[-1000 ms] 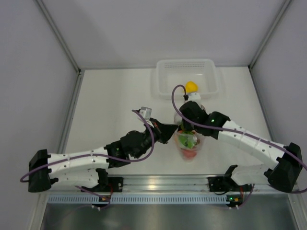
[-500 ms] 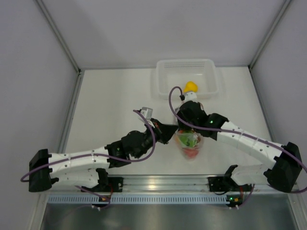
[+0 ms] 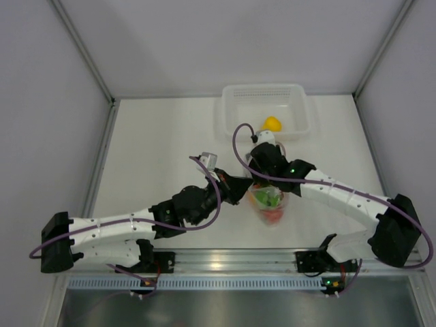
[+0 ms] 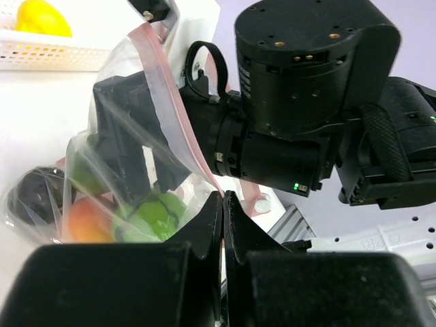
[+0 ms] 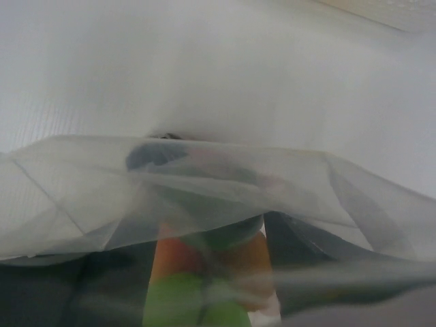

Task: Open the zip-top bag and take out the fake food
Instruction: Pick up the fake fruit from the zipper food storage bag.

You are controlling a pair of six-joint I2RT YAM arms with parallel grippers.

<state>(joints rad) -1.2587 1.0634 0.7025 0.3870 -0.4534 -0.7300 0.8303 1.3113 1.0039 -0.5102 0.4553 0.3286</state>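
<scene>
Top: clear, crinkly plastic zip-top bag stands upright, colourful plastic fake food inside, apart from translucent white tray holding yellow plastic fruit.
L wrist: left gripper jaws pressed together, pinching bag film beside pink-red zip strip; right gripper reaches inside, jaws can't tell.
R wrist: film blurs view.
Risk: thin pinch slips, mouth collapses on right fingers.

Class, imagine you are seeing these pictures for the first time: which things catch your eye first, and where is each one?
The clear bag of colourful toy fruit sits centre stage, with the left gripper pinching its pink-edged rim and the right gripper at its mouth. Behind them, one yellow fruit lies in the white tray at the back.
</scene>
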